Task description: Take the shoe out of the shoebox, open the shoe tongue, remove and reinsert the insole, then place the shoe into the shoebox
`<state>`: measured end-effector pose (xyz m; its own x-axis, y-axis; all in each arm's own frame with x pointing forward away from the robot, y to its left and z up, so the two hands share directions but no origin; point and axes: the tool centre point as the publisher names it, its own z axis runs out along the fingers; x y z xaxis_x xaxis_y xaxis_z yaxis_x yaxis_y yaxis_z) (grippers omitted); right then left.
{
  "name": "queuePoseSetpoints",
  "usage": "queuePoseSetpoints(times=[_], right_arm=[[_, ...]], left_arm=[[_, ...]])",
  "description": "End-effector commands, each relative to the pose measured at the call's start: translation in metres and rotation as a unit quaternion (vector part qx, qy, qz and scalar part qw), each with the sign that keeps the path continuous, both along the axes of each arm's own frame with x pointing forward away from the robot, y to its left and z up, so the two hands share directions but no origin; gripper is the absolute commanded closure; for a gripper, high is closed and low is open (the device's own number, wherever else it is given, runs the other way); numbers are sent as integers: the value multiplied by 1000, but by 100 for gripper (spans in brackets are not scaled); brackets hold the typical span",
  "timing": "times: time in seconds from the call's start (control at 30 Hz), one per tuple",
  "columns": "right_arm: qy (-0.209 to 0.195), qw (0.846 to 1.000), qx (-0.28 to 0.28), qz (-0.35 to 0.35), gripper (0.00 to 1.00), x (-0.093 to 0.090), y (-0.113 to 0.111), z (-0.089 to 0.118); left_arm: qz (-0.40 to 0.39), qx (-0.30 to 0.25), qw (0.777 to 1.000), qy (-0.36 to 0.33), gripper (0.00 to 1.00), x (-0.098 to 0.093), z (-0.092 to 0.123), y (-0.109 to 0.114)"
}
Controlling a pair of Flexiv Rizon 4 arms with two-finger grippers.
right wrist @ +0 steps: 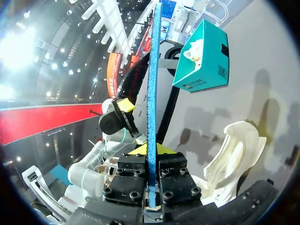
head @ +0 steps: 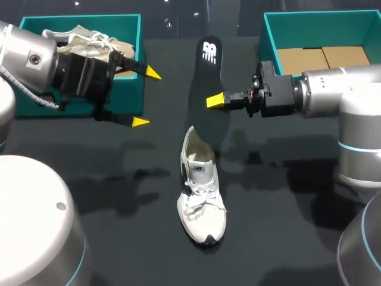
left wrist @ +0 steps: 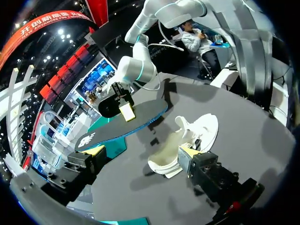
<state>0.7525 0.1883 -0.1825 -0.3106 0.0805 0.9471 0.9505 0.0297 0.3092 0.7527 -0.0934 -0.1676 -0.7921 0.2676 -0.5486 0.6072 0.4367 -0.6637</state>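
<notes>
A white shoe stands on the black table, toe toward the front edge, its tongue pulled open. The black insole hangs above the shoe's heel, with my right gripper shut on its edge. In the right wrist view the insole shows edge-on, blue, between the fingers of the gripper, with the shoe beside it. My left gripper is open in front of the left shoebox, holding nothing. In the left wrist view the shoe lies ahead of its open gripper.
The left teal shoebox holds a second pale shoe. Another teal box with cardboard inserts stands at the back right. Both arms flank the shoe in the middle.
</notes>
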Motion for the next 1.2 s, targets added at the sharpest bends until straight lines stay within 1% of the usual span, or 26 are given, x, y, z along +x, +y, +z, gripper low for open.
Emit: queuePoseSetpoints(times=[0.03, 0.07, 0.1, 0.13, 0.17, 0.2, 0.33, 0.37, 0.4, 0.43, 0.83, 0.87, 0.9, 0.93, 1.07, 1.2], right_arm=[[-26, 1000, 0, -11, 100, 4, 1, -10], [-30, 999, 5, -9, 100, 6, 0, -12], [-43, 999, 2, -7, 100, 7, -1, -15], [-50, 999, -7, -10, 100, 9, -1, -18], [-53, 999, -9, -7, 100, 11, -2, -19], [-65, 998, -12, -7, 100, 12, -3, -21], [-98, 995, -22, -1, 100, 15, -5, -21], [-109, 994, -26, 7, 100, 15, -5, -22], [-109, 994, -26, 7, 100, 15, -5, -22], [-109, 994, -26, 7, 100, 15, -5, -22], [-109, 994, -26, 7, 100, 15, -5, -22], [-109, 994, -26, 7, 100, 15, -5, -22], [-121, 992, -32, -2, 100, 17, -2, -26], [-144, 989, -24, -8, 100, 20, 1, -29], [-176, 984, -22, -7, 100, 26, 9, -35], [-218, 976, -9, 0, 100, 32, 14, -41]], left_arm=[[-1, 53, 995, 86, 0, 8, -18, -10], [13, 68, 992, 107, 0, 10, -24, -11], [10, 75, 989, 123, 0, 10, -29, -11], [16, 77, 988, 133, 0, 10, -32, -10], [30, 89, 986, 140, 0, 9, -36, -10], [28, 95, 985, 145, 0, 8, -39, -10], [56, 108, 977, 177, 0, 1, -51, -6], [70, 122, 975, 174, 0, -1, -54, -5], [92, 144, 971, 167, 0, -3, -58, -4], [134, 185, 962, 150, 0, -5, -63, -3], [134, 185, 962, 150, 0, -5, -63, -3], [127, 185, 961, 160, 0, -6, -68, -5], [126, 187, 960, 167, 0, -7, -72, -5], [125, 186, 959, 176, 0, -7, -77, -7], [121, 188, 953, 204, 0, -6, -89, -7], [120, 189, 947, 229, 0, -4, -99, -7]])
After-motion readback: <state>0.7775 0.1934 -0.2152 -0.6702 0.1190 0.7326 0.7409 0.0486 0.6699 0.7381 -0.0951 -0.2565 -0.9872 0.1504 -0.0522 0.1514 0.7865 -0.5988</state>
